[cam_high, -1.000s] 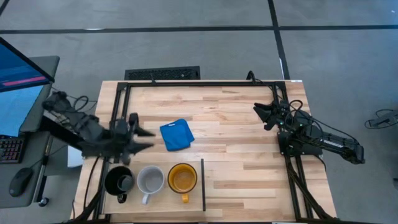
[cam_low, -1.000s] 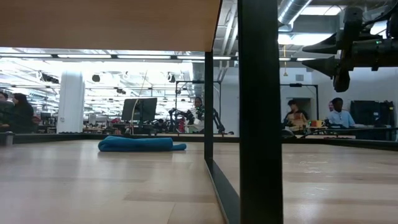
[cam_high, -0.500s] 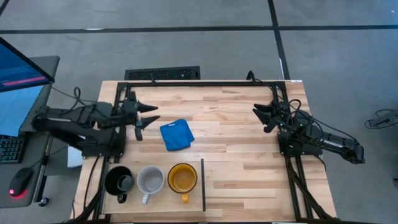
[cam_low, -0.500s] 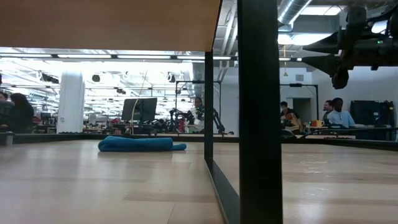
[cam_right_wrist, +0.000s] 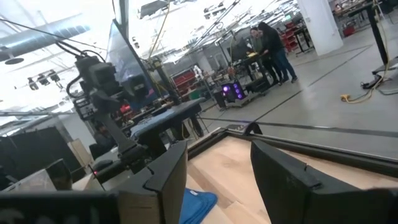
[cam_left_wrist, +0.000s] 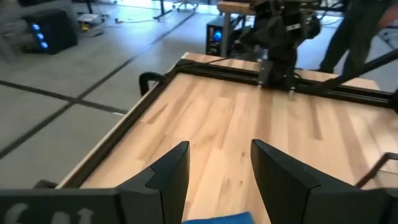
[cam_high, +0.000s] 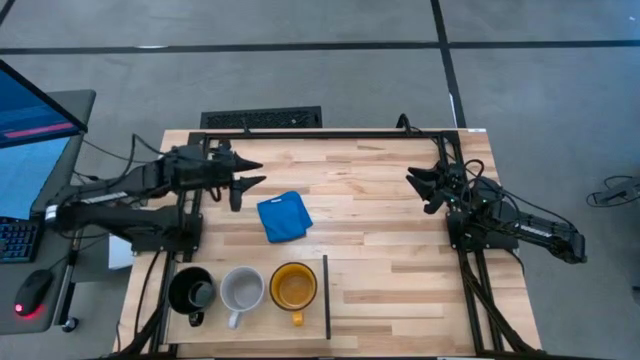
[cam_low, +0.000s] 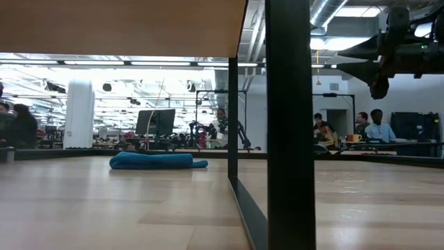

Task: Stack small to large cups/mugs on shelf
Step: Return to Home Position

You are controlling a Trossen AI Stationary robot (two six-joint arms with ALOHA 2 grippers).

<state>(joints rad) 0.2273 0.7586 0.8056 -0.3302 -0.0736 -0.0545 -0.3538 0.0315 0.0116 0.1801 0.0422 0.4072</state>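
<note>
Both level, part open, empty, left pincer [cam_high: 252,173] at left of table [cam_high: 380,210], right pincer [cam_high: 416,190] opposite

Robotics lab, monitor [cam_low: 155,122], ceiling ducts [cam_low: 323,10]

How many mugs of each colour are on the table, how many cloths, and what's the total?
Yellow mug: 1
Grey-white mug: 1
Black mug: 1
Blue cloth: 1
Total: 4 things, 3 mugs and 1 cloth
</note>
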